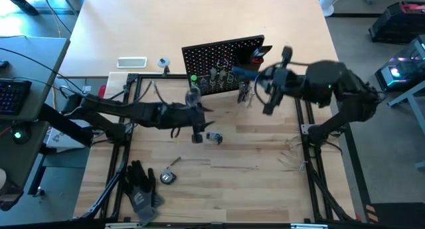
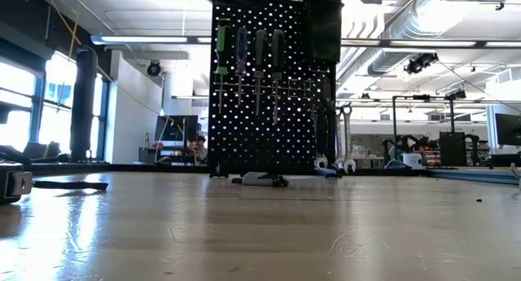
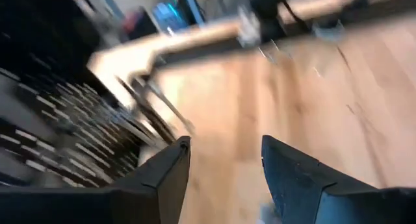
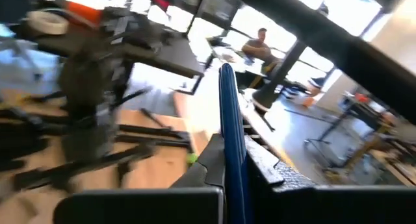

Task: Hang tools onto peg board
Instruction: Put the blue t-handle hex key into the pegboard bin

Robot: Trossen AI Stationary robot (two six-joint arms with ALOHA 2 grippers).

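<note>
**Peg board mostly loaded, right gripper holds blue tool**

Peg board [image 2: 273, 85]: black perforated metal panel, upright near the table's far edge, on small legs. In the low view four screwdrivers hang handle-up in a row along its top: green [image 2: 221, 45], blue [image 2: 242, 49], and two dark-handled ones [image 2: 269, 51], thin steel shafts pointing down. Two silver wrenches [image 2: 345, 138] hang at the panel's lower right corner, open ends down. Black box bin [image 2: 323, 30] sits at the upper right of the panel; something red shows in it in the high view, contents otherwise unclear.

Right gripper [image 4: 229, 165]: clamped tight on a slim blue-handled tool [image 4: 229, 113], smooth glossy handle sticking out past the fingers. In the high view it sits just beside the board's right end, near the bin.

Left gripper [image 3: 224, 172]: fingers apart, nothing between them, over bare light wood table [image 1: 265, 162] in front of the board.

Elsewhere on the table: black work gloves [image 1: 143, 186], soft and crumpled, near edge at left; small round object [image 1: 167, 177] beside them; flat white rectangular device [image 1: 131, 62] left of the board.
</note>
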